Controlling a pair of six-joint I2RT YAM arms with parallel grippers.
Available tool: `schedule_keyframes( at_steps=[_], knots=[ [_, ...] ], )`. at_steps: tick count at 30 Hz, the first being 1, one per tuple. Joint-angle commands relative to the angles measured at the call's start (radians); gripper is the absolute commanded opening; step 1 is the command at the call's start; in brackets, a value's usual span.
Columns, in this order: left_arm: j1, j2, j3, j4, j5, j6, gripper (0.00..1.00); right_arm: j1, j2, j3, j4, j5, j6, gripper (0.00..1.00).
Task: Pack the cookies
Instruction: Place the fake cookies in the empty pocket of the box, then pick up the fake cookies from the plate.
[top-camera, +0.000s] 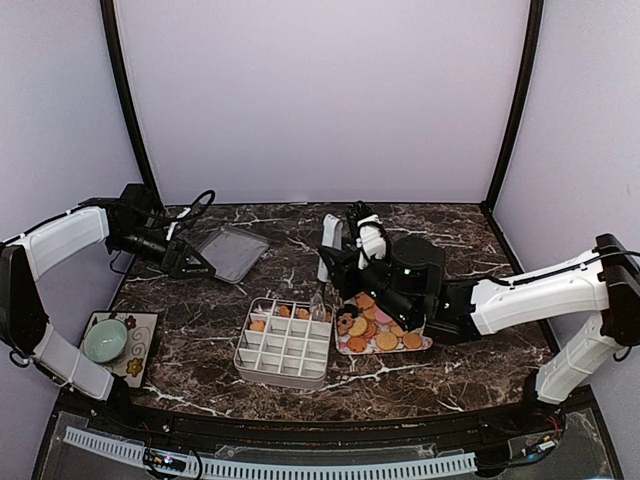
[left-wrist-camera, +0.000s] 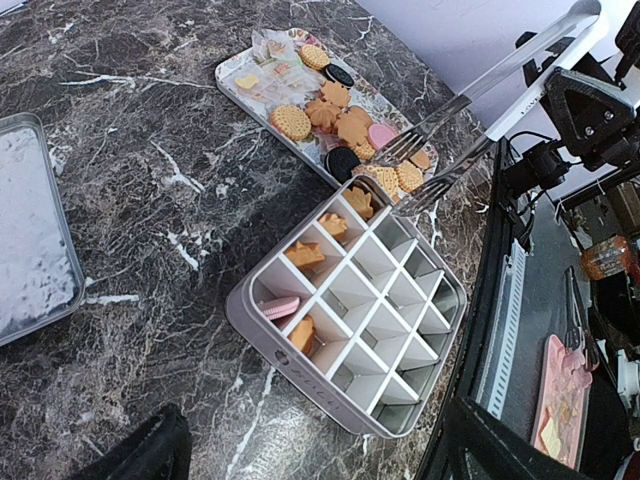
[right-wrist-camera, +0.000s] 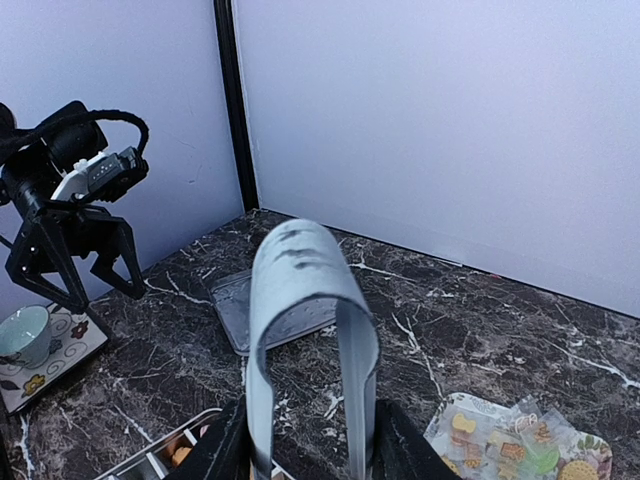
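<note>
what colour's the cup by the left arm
The cup is pale green, clearest in top external view.

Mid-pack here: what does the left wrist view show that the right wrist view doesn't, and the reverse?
Left wrist only: the tongs' tips at the divider box's corner nearest the tray, and that whole box with five cookies inside. Right wrist only: the open left claw and the bowl. Both: the right claw shut on the tongs' handle, the metal lid and that tray.
</note>
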Motion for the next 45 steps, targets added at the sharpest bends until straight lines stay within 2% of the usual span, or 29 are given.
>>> schedule_keyframes(
  at_steps=[1, 8, 18, 24, 30, 36, 45],
  knots=[
    [0.004, -0.018, 0.016, -0.013, 0.024, 0.011, 0.90, 0.004, -0.047, 0.008, 0.041, 0.029, -0.014, 0.39],
    [0.005, -0.016, 0.024, -0.014, 0.023, 0.013, 0.90, -0.021, -0.140, -0.038, 0.004, 0.073, -0.022, 0.35],
    [0.005, -0.019, 0.031, -0.008, 0.017, 0.009, 0.91, -0.083, -0.359, -0.242, -0.116, 0.182, 0.009, 0.35],
    [0.005, -0.014, 0.032, 0.000, 0.014, 0.000, 0.93, -0.087, -0.433, -0.324, -0.182, 0.200, 0.079, 0.36],
    [0.005, -0.012, 0.034, 0.000, 0.015, 0.000, 0.93, -0.082, -0.458, -0.354, -0.205, 0.191, 0.136, 0.39],
    [0.004, -0.014, 0.031, -0.003, 0.017, 0.001, 0.92, -0.083, -0.452, -0.360, -0.224, 0.251, 0.131, 0.38],
    [0.004, -0.018, 0.020, 0.006, 0.022, 0.002, 0.92, -0.064, -0.437, -0.349, -0.201, 0.146, 0.163, 0.38]
  ],
)
